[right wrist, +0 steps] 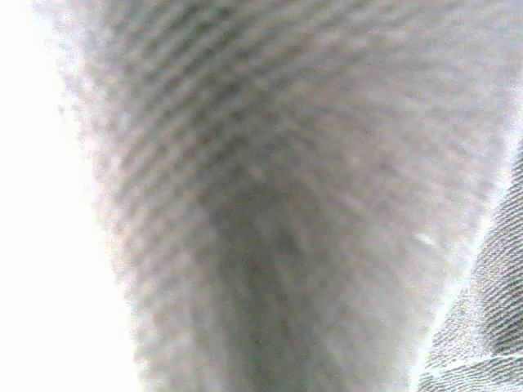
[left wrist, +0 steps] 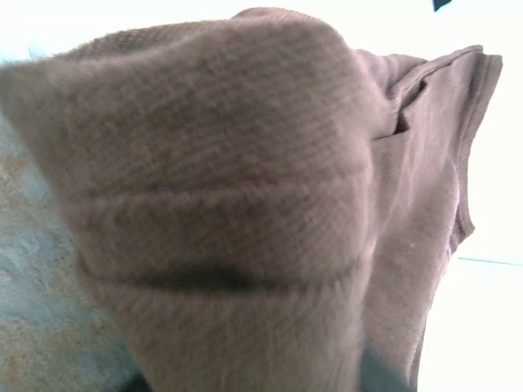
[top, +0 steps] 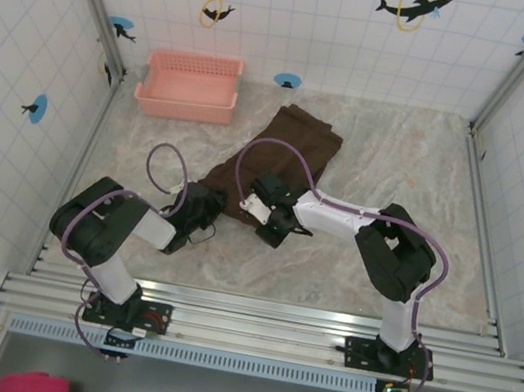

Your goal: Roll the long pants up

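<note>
Pinching the near end of the long pants, which run diagonally back to the right: right gripper closed on cloth; left gripper under a fold, closure I cannot tell. Both sit there, I judge, to start an even roll.

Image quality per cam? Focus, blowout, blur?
Top external: sharp, evenly lit, pants and pink basket crisp. Left wrist: close fabric soft, background blown out white at top and right. Right wrist: fabric against the lens, heavily blurred, left edge overexposed.
</note>
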